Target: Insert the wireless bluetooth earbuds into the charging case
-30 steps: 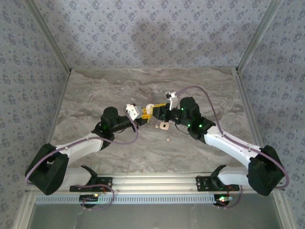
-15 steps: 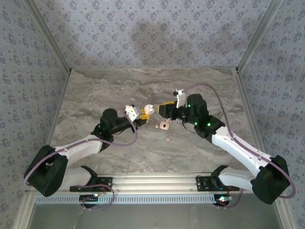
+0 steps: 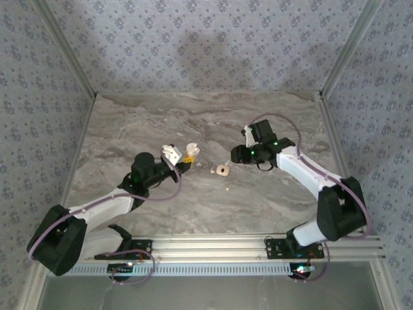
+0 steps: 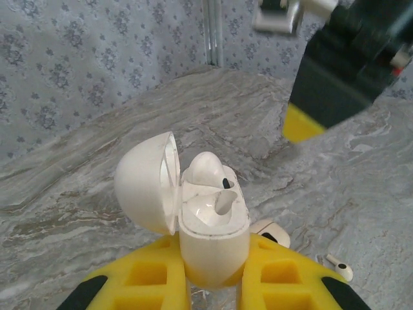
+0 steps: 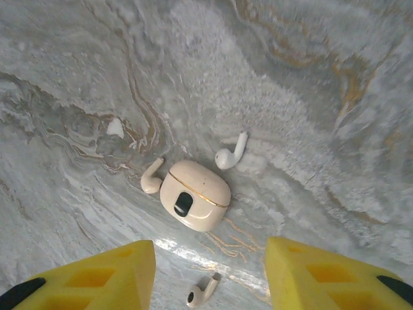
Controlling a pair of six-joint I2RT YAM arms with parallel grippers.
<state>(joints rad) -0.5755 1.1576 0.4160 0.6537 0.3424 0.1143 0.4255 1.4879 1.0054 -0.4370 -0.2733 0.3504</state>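
Wireless bluetooth earbuds (image 3: 228, 188): lay loose on the grey marbled table (image 5: 322, 84), gathered round a closed peach case (image 5: 195, 203) with a dark oval mark on its face. In the right wrist view: upper earbud (image 5: 231, 153) just beside the case's upper right corner, left earbud (image 5: 152, 177) touching its left edge, lower earbud (image 5: 203, 292) apart from it and nearer the camera.

Fourth, seated earbud (image 4: 206, 171): sat in one well of a white charging case (image 4: 213, 219), with a bare hollow well just beside it. Lid (image 4: 145, 184): hinged open to the left.

White charging case: held upright, clamped at its lower body between the yellow fingers (image 4: 139, 284) of the left end effector (image 4: 211, 248). Seen from above, up and to the left of the peach case.

Right end effector (image 5: 210, 258): hung over the peach case with its yellow fingers (image 5: 322, 271) partly open, gripping nothing. Case and loose earbuds on the table framed between those fingers, apart from both. Seen from above, placed just right of the peach case and apart from the left end effector.

Small white fleck (image 5: 115, 127) up and left of the peach case: too small to identify.

Beyond, closed in on three sides by blue-grey patterned walls (image 3: 206, 45).
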